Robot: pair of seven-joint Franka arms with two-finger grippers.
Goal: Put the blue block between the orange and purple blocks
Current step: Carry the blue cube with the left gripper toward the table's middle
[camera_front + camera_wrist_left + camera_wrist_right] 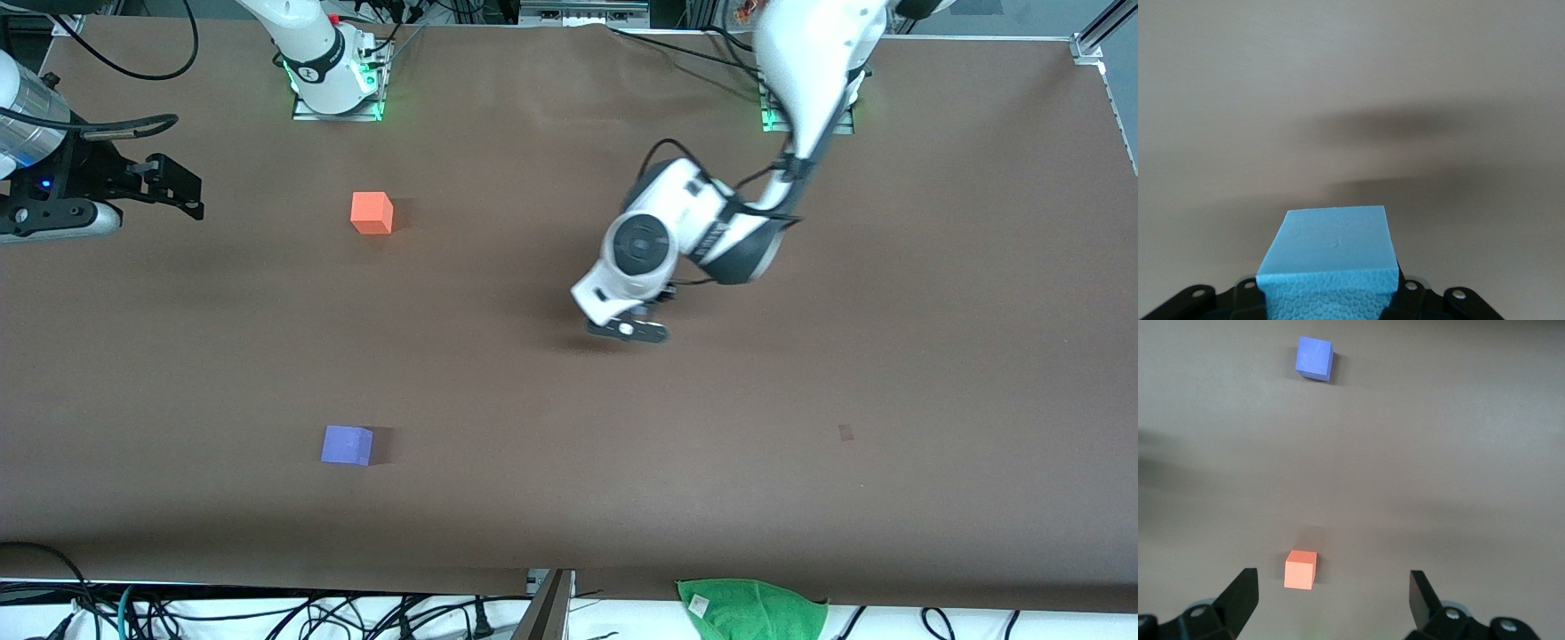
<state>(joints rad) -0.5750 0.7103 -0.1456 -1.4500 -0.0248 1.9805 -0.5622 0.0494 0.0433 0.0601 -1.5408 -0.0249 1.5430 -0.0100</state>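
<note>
Front view, left claw [628,330]: hung low over the middle of the desk [933,356], the arm reaching in from its base at the base-side edge. Wrist housing hid any load from this camera.
Front view, right claw [182,188]: up at the right arm's end of the desk, near the base-side edge; this arm waited.
Front view, orange block [372,213]: on the desk toward the base-side edge, right arm's half.
Front view, purple block [347,444]: nearer the camera-side edge, almost in line with the orange one, well apart from it.
Left wrist view, blue block [1329,267]: clamped between the left claw's fingers, pebbled face toward the lens, bare desk below; lifted.
Right wrist view, right claw: fingers [1238,600] spread wide, nothing between them; orange block just ahead, purple block farther along the same line.
Key relation: the gap between the two blocks lay from the left claw toward the right arm's end. Their line ran edge to edge across the desk, so the carry, by my judgement, should meet it square, about midway.
</note>
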